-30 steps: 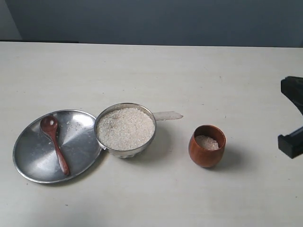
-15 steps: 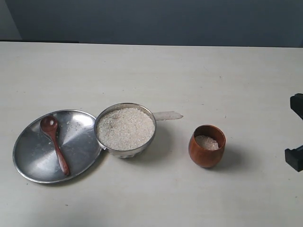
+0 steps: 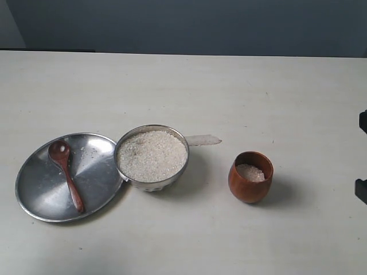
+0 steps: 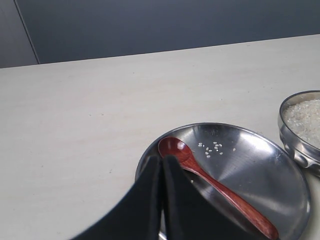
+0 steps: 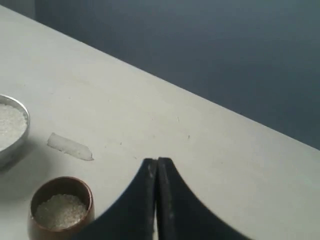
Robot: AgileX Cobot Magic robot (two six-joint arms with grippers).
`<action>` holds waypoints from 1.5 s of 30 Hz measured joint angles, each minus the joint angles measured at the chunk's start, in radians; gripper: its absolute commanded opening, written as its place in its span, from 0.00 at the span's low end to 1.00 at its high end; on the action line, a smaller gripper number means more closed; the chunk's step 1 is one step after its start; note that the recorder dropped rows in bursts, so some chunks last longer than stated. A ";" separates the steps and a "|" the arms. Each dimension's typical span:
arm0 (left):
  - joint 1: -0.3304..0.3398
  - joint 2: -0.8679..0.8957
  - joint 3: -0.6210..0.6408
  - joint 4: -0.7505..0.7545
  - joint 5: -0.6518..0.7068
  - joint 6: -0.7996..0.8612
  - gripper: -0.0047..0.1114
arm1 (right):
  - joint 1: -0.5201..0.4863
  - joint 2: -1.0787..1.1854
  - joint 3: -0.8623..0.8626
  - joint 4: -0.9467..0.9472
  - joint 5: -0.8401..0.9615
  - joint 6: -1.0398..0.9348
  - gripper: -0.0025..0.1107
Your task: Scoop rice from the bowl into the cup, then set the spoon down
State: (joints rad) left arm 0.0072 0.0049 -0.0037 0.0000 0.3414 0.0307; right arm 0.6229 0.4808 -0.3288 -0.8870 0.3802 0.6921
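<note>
The steel bowl holds a heap of white rice near the table's middle. Right of it stands the brown wooden cup, with some rice inside. The wooden spoon lies on the flat steel plate, touched by nothing. The left wrist view shows my left gripper shut and empty, above the plate's rim beside the spoon head. My right gripper is shut and empty, away from the cup. Only a dark sliver of the right arm shows at the exterior view's right edge.
A small clear plastic scrap lies on the table just right of the bowl. A few loose rice grains sit on the plate. The pale table runs back to a dark wall.
The right arm has drawn back to the right, almost out of the exterior view. Bowl, cup, spoon and plate have not moved.
</note>
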 measured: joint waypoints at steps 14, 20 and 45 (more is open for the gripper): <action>0.000 0.000 0.000 0.000 0.000 0.000 0.04 | -0.126 -0.273 0.000 0.239 0.047 0.000 0.02; 0.000 0.000 0.000 0.000 0.000 0.000 0.04 | -0.243 -0.379 0.010 0.345 0.065 0.000 0.02; 0.000 0.000 0.000 0.000 0.000 0.000 0.04 | -0.280 -0.434 0.160 0.409 0.041 -0.011 0.02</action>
State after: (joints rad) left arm 0.0072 0.0049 -0.0037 0.0000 0.3414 0.0307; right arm 0.3431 0.0465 -0.1689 -0.4779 0.4216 0.6811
